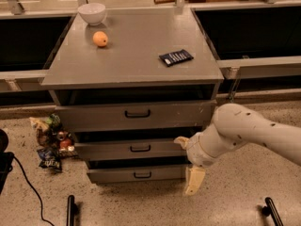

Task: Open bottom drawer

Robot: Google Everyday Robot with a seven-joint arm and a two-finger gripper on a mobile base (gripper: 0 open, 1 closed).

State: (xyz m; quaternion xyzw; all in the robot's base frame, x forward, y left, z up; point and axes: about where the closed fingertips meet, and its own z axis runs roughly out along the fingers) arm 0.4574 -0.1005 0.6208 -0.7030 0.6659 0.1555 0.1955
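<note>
The bottom drawer [117, 174] is the narrowest grey front, lowest of three in the grey cabinet, with a small black bar handle [142, 175]. It looks closed. My gripper [193, 181] hangs at the end of the white arm [244, 128], pointing down just right of the bottom drawer's right end, near the floor. It is to the right of the handle and not touching it.
The middle drawer [108, 149] and top drawer [94, 116] sit above. On the cabinet top [131, 60] are a white bowl [91, 13], an orange [100, 39] and a dark packet [176, 57]. Snack bags [49, 140] lie on the floor at the left.
</note>
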